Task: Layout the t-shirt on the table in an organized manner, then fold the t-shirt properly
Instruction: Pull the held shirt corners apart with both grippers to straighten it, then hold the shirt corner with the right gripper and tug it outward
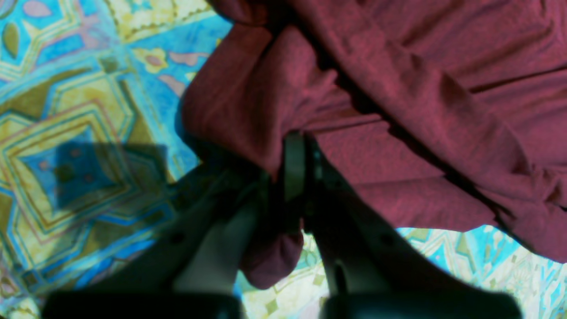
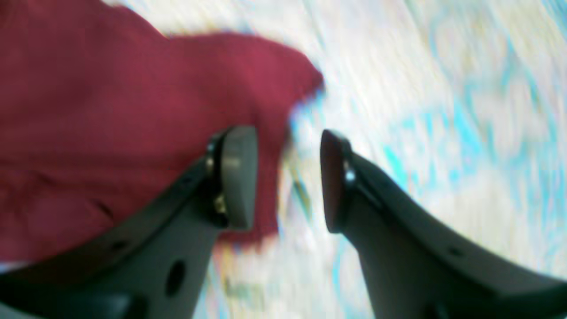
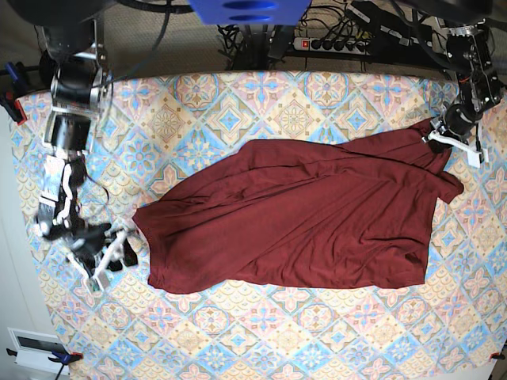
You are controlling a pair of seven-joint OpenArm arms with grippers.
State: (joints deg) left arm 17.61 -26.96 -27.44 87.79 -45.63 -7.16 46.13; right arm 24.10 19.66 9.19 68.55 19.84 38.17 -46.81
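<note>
- The table (image 3: 238,95), under a pastel diamond-tile cloth, fills the view; the t-shirt (image 3: 301,222) lies spread across its middle, wrinkled
- left gripper (image 1: 296,170) pinches a fold of its edge; right gripper (image 2: 288,177) gapes beside another edge, holding nothing

Right wrist view motion-blurred, overexposed; left wrist view dim.

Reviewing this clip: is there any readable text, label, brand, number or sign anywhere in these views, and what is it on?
None can be read in any view.
t-shirt: plain maroon, no print or tag showing.
table: tile pattern only, no lettering.
power strip at the far edge: any markings too small to read.
white box at the near corner of the base view: its dark panel is too small to read.
</note>
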